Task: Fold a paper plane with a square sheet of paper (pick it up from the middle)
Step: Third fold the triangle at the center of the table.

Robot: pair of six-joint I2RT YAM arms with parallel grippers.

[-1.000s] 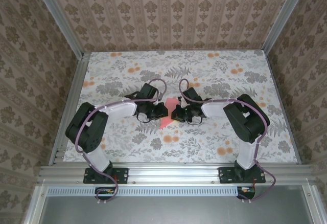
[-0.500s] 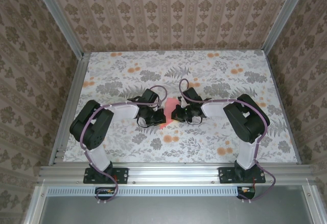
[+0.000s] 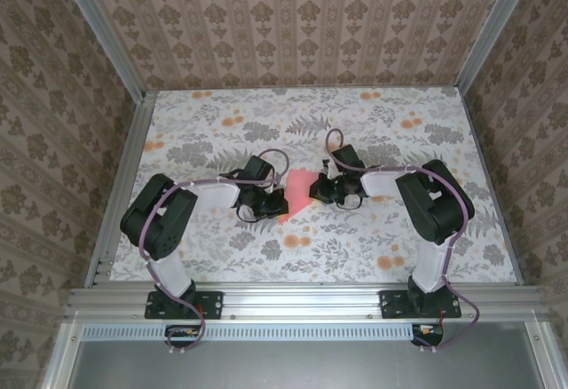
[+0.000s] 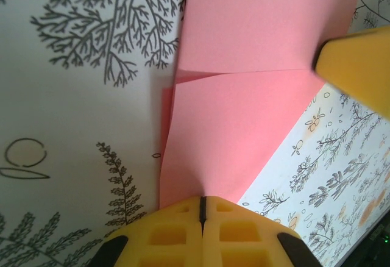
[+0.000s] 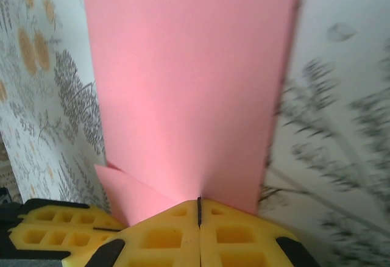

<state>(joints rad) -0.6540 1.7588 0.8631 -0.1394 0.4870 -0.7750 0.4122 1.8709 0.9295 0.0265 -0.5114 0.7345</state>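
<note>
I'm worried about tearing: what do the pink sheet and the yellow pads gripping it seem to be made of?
The pink sheet looks like thin matte paper: it holds a sharp crease and overlapping flaps. The left tool's pads look like matte yellow foam or rubber, moulded with square pockets; which is unclear.

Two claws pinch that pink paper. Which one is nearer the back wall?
The right gripper: seen from above it sits slightly farther up the table than the left gripper. Both are shut on the square sheet of paper.
</note>
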